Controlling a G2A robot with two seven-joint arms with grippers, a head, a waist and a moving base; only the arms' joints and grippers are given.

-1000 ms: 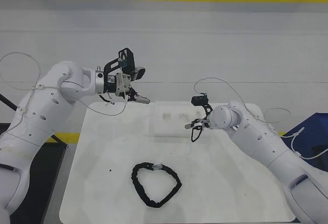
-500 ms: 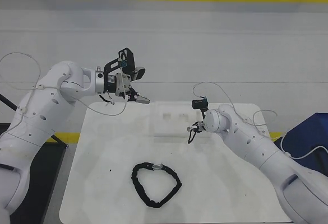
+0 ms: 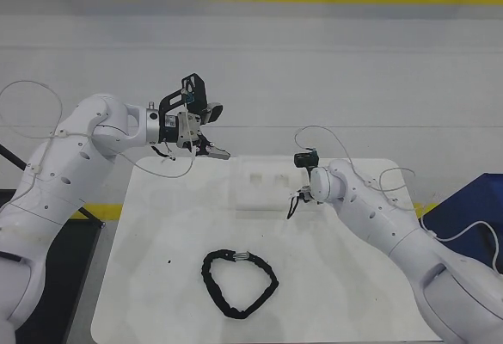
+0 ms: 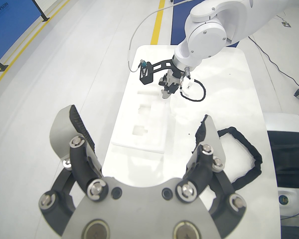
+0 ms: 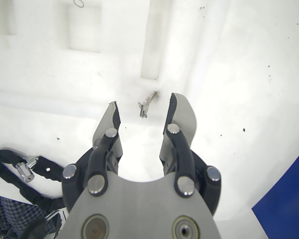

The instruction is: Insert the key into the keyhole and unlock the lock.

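A small silver key (image 5: 145, 105) stands stuck in the white foam block (image 5: 52, 75) near its edge, just beyond my open right gripper (image 5: 142, 105), whose fingers flank it without touching. From above, that right gripper (image 3: 294, 205) hangs over the foam block's (image 3: 264, 191) right end. The black fabric-covered chain lock (image 3: 238, 282) lies looped on the table's front middle, its silver lock cylinder (image 5: 26, 170) at the loop's top. My left gripper (image 3: 215, 153) is open and empty, held high over the table's back left edge; its fingers (image 4: 77, 123) frame the foam block (image 4: 142, 125) far below.
The white table (image 3: 363, 292) carries the foam block, which has several rectangular recesses (image 5: 83, 27). A blue cart (image 3: 483, 206) stands off the table's right side. A checked cloth (image 5: 12, 212) shows below the table edge.
The right arm has shifted left and lowered its gripper toward the foam block's right end. The left arm and the chain lock have stayed put.
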